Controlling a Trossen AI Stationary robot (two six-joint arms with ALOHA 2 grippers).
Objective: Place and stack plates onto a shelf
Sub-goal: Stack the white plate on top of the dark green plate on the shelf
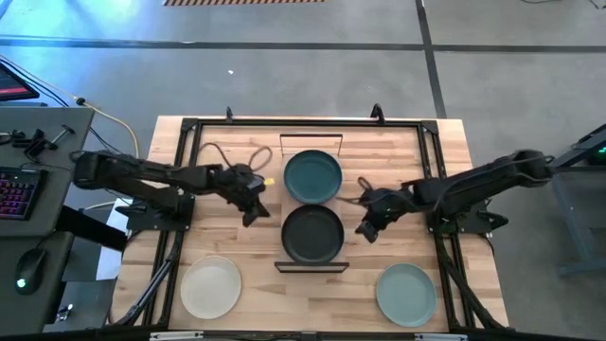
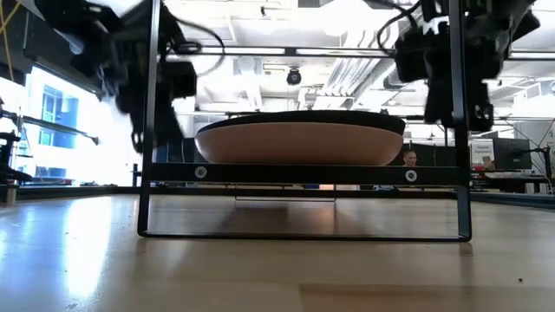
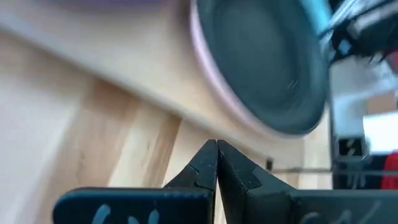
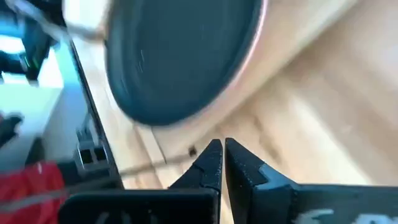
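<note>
Closed, empty fingertips of the left gripper (image 3: 216, 163) and right gripper (image 4: 222, 163) are seen flanking the black plate (image 1: 312, 234); remaining cream-white plate (image 1: 211, 286), at 7 o'clock, is judged rigid, breakable, best pinched at its rim.

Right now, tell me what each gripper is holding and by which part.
Nothing is held. The left gripper and the right gripper are both shut on nothing, flanking the black plate on the shelf without touching it.

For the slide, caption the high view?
Both grippers flank the shelf holding teal and black plates.
</note>
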